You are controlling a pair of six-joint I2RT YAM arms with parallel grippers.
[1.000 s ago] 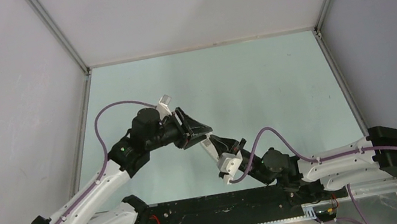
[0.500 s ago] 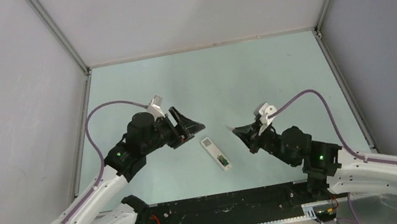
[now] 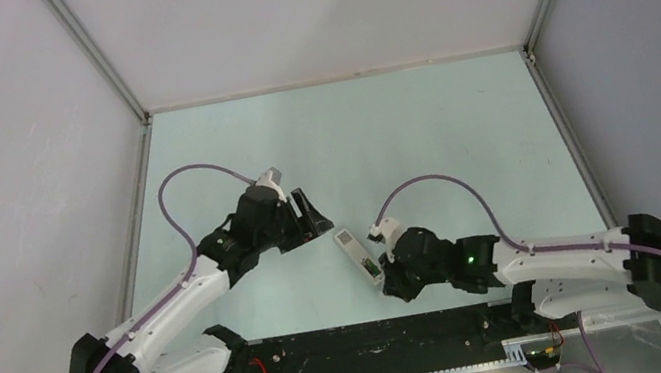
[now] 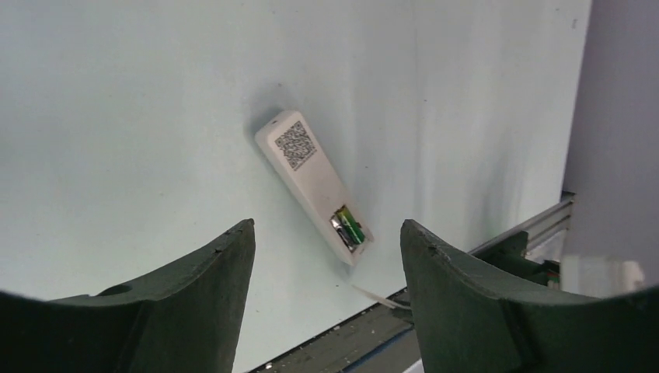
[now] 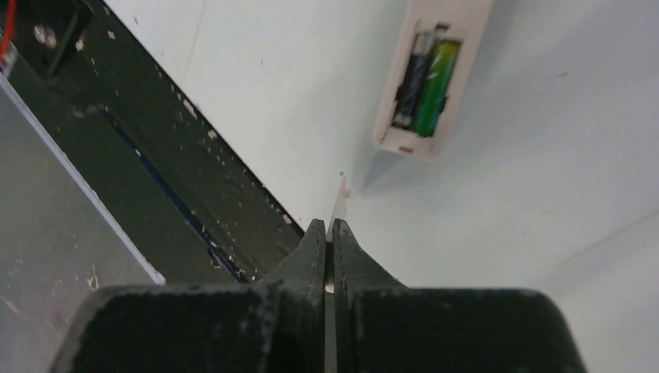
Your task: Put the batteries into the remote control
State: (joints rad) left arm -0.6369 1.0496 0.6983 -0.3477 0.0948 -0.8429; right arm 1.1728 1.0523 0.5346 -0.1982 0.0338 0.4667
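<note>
Left wrist view: the remote control (image 4: 305,175) lay face down on the pale table (image 4: 155,116), its bay uncovered.
Both batteries (image 5: 423,78) sat side by side in the recessed bay at the remote's near end, green beside blackish. The left gripper (image 4: 326,227) hung above the remote, jaws spread wide with nothing between them. The right gripper (image 5: 328,227) was clenched just beside the bay end, a thin pale sliver (image 5: 339,198) pinched between its tips, close to the black rail (image 5: 116,140).
</note>
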